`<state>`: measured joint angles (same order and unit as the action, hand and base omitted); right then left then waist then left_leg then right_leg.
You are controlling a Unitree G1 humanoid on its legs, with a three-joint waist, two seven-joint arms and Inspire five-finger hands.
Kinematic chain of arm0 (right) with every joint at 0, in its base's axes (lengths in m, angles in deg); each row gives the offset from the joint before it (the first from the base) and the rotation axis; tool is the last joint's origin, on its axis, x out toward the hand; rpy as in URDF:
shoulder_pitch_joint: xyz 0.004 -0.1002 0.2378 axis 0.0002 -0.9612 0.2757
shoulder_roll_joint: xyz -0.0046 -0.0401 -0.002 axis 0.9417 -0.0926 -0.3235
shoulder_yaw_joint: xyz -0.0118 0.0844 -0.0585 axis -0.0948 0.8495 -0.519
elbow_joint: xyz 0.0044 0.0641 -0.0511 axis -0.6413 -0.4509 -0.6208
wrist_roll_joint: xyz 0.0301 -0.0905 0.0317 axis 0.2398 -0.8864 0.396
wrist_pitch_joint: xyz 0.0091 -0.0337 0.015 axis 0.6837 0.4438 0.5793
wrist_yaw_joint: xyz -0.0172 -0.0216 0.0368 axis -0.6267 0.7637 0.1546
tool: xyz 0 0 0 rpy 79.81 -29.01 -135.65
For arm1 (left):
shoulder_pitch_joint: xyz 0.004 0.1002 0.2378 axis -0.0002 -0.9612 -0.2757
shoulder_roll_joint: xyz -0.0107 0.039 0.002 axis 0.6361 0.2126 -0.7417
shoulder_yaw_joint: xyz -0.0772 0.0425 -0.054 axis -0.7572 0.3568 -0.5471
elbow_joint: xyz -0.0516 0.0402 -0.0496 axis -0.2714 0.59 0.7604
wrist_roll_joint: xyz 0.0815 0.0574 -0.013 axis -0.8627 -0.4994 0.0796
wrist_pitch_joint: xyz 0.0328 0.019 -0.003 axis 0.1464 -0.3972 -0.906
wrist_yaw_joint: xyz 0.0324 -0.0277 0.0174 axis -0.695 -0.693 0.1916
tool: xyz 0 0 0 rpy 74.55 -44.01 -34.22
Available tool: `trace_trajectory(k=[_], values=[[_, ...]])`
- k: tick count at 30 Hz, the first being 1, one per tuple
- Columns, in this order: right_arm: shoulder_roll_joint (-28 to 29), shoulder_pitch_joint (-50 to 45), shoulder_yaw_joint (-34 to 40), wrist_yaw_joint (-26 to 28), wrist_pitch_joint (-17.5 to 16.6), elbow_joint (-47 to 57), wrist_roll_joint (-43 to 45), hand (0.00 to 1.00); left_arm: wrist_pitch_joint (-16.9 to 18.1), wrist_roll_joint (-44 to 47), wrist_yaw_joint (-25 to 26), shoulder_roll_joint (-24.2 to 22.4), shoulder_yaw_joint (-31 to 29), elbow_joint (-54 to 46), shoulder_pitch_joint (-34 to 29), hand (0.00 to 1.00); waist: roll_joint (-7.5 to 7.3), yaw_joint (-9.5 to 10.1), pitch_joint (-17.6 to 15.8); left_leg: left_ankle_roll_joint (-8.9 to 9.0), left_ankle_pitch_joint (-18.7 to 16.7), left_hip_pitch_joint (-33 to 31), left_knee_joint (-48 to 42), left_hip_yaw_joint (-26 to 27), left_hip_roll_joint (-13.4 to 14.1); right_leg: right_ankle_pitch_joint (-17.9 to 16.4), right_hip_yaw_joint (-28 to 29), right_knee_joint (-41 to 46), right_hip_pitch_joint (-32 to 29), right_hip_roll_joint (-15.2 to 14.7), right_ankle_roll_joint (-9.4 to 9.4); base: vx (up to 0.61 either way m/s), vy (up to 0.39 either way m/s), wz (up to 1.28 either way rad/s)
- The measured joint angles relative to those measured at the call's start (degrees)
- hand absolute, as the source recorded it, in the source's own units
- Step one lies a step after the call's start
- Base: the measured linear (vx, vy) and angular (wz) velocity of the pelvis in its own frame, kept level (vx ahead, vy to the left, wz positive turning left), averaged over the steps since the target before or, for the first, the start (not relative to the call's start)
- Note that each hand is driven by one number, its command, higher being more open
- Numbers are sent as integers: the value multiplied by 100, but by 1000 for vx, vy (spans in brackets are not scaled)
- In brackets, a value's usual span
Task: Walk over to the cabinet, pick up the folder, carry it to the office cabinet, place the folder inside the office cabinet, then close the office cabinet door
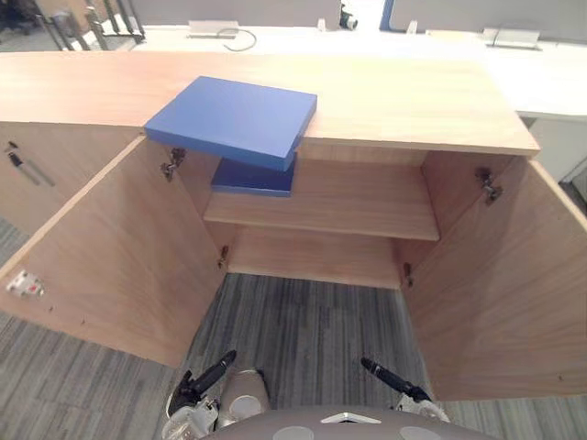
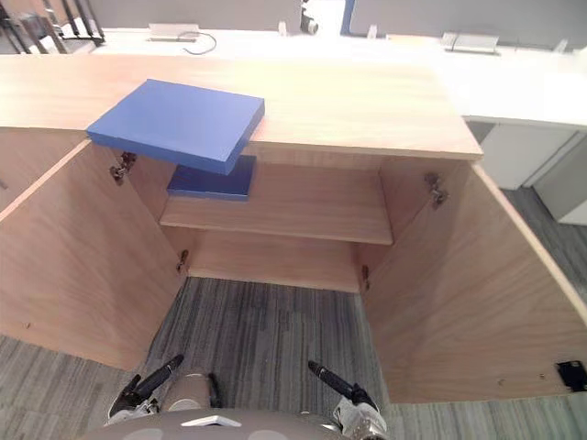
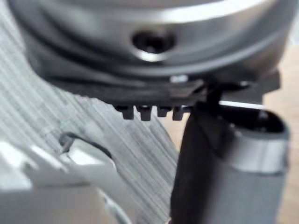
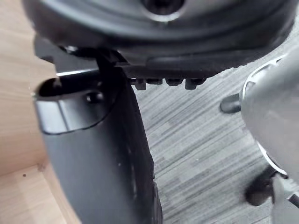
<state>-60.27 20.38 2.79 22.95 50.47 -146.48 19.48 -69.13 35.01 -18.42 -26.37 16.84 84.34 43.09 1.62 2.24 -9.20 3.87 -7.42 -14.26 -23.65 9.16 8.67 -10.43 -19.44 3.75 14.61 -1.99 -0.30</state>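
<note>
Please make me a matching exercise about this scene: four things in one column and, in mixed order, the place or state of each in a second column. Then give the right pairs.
Column one
1. upper blue folder
2. lower blue folder
3. left door
4. left hand and right hand

Column two
A. swung wide open
B. on the inner shelf, at its left end
C. low, near the carpet, fingers straight, holding nothing
D. on the cabinet top, jutting over its front edge

Pairs: 1-D, 2-B, 3-A, 4-C
</note>
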Motion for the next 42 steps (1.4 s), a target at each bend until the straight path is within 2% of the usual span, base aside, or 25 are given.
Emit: trace_trajectory(k=[1,2,3,4,5,9,12,16,19,22,24,26,28,30,33,36,40,42], values=[[-56,2,0,5,-8,4,-1,100,5,2,-2,-4,73,62,-37,100,109,15,-22,-204,477,50,148,-94,-34,-78,61,14,58,5,167,347,354,-9],[35,-6,-44,-20,-8,-9,-2,100,6,43,-37,106,109,141,15,100,-120,-16,-60,-210,460,227,301,-7,-293,-100,84,37,132,-238,298,269,257,3],[136,-38,-132,-6,-8,-14,-8,100,38,45,-17,202,153,140,15,100,-299,-15,-45,-311,527,383,632,105,-516,-81,94,68,93,-456,324,256,224,7],[178,-29,-150,3,-9,-14,-9,100,33,44,-20,235,178,146,14,100,-336,-11,-25,-367,564,425,776,152,-607,-70,94,98,42,-540,340,230,211,-3],[211,-5,-161,38,-5,-6,-30,100,24,40,-20,252,192,159,11,100,-426,-20,11,-478,662,611,1104,201,-768,25,86,138,42,-695,467,187,185,-4],[150,-47,-163,83,-54,42,-232,100,27,35,-26,201,306,260,-2,100,-287,-86,119,-638,1173,1337,2478,226,-1125,340,91,211,40,-910,528,100,145,0],[151,-58,-218,85,-94,45,-230,100,37,39,-26,258,576,176,16,100,-294,-96,133,-678,1316,1485,2845,172,-1248,374,58,200,36,-983,562,19,53,8],[142,-104,-413,68,-103,104,-229,100,59,403,73,215,1043,-824,-225,100,-311,-88,135,-687,1321,1467,2847,55,-1344,375,-153,207,75,-1042,563,20,-19,17],[131,-139,-566,71,-102,147,-235,100,170,1218,-103,110,1387,-1995,-627,100,-312,-77,136,-714,1340,1466,2874,-22,-1370,367,-247,175,128,-1041,556,3,-39,11],[130,-220,-671,106,-101,274,-311,100,220,2006,-318,89,1424,-2390,-670,100,-298,-66,145,-722,1345,1454,2879,-18,-1386,324,-254,104,151,-1041,507,-9,-43,0],[122,-227,-857,144,-92,353,-448,100,217,2576,-315,73,1493,-3187,-898,100,-307,-84,143,-706,1333,1412,2881,-20,-1416,209,-305,101,135,-1069,533,-26,-46,1],[112,-252,-970,179,-76,430,-452,100,225,2727,-327,69,1615,-4166,-1199,100,-310,-55,144,-718,1365,1349,2880,-52,-1450,105,-430,69,129,-1086,521,-38,-61,9],[113,-331,-1087,222,-75,516,-461,100,239,2729,-345,71,1591,-4688,-1321,100,-310,-12,144,-728,1394,1308,2880,-59,-1472,44,-462,-7,141,-1092,566,-40,-63,7],[106,-433,-1117,298,-75,615,-583,100,243,2721,-348,58,1485,-5348,-1345,100,-313,91,142,-719,1458,1237,2879,-99,-1503,-41,-550,-91,158,-1101,663,-72,-92,12],[110,-460,-1116,344,-72,612,-654,100,261,2468,-249,-157,1317,-6585,-1560,100,-303,118,163,-704,1528,1143,2878,-194,-1472,-33,-578,-80,119,-1069,680,-73,-58,20],[124,-622,-1105,345,-78,736,-653,100,386,1447,-45,-235,1261,-8014,-1734,100,-297,224,294,-725,1586,1016,2877,-317,-1449,-9,-720,31,29,-1000,706,-46,-45,22],[151,-674,-1044,358,-75,773,-654,100,732,417,195,-315,778,-8934,-1732,100,-266,260,393,-725,1581,1034,2877,-452,-1414,93,-769,188,9,-986,636,-25,-4,16],[206,-690,-942,369,-73,774,-660,100,772,-22,414,-302,608,-9192,-1710,100,-284,305,458,-731,1576,1036,2877,-487,-1423,98,-814,229,5,-984,640,-25,-13,10]])
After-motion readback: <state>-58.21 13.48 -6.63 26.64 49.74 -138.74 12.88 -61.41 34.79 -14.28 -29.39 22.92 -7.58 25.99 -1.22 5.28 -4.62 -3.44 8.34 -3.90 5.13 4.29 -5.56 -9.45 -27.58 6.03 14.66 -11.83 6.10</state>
